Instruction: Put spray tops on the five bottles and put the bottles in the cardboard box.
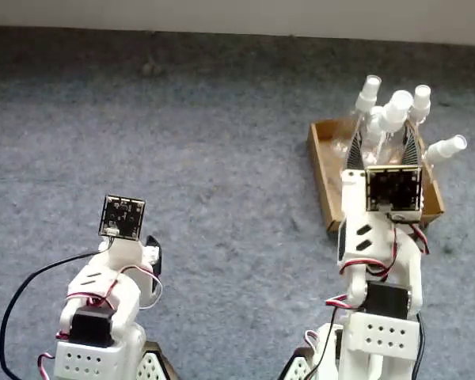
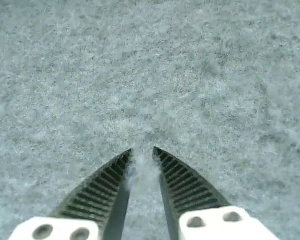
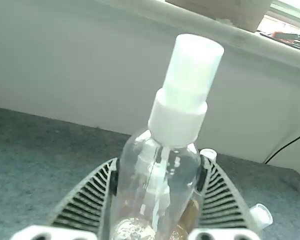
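Observation:
My right gripper (image 1: 382,141) hangs over the cardboard box (image 1: 321,170) and is shut on a clear bottle (image 1: 393,113) fitted with a white spray top. In the right wrist view the bottle (image 3: 182,115) stands upright between the ribbed fingers (image 3: 85,205) of that gripper (image 3: 160,162). Other capped bottles lean in the box, their tops at the far side (image 1: 370,89) and the right side (image 1: 447,148). My left gripper (image 2: 142,151) points down at bare carpet at the front left, fingers nearly together with nothing between them.
Grey carpet (image 1: 222,142) covers the table. A pale wall runs along the far edge behind the box. Two more spray tops (image 3: 208,155) (image 3: 260,215) show beside the held bottle. The left arm's body (image 1: 103,301) sits at the front left.

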`<state>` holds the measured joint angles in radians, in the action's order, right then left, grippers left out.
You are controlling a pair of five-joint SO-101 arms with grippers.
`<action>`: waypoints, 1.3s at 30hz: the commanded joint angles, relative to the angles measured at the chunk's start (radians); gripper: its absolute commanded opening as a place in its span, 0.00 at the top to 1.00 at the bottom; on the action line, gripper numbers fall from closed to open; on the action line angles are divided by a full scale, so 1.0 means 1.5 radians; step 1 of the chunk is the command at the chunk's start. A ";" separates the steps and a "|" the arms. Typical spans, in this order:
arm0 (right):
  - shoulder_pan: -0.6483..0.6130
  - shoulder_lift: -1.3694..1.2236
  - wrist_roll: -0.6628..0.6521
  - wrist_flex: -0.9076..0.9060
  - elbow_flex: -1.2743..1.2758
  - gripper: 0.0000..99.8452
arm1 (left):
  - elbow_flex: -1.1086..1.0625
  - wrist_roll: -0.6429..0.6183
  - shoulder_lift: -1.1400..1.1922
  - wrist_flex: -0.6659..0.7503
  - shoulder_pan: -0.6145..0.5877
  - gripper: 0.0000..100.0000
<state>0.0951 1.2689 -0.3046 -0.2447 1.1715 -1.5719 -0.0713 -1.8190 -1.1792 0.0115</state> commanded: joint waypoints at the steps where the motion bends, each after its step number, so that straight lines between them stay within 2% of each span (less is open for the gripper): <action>1: 0.036 -0.034 0.044 0.129 0.029 0.92 | 0.002 0.000 -0.008 -0.001 -0.004 0.99; 6: 0.069 -0.065 0.099 0.298 0.152 0.92 | -0.026 0.001 -0.008 0.001 -0.004 0.99; 12: 0.069 -0.115 0.099 0.399 0.224 0.92 | -0.034 0.001 -0.008 0.002 -0.004 0.99; 28: 0.091 -0.434 0.104 0.615 0.224 0.92 | -0.038 0.001 -0.008 0.002 -0.004 0.99; 39: 0.091 -0.588 0.098 0.766 0.200 0.92 | -0.038 0.001 -0.008 0.002 -0.004 0.99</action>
<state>0.2179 0.4158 -0.1557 0.8539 1.5244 -1.6318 -0.0713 -1.8190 -1.1792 0.0115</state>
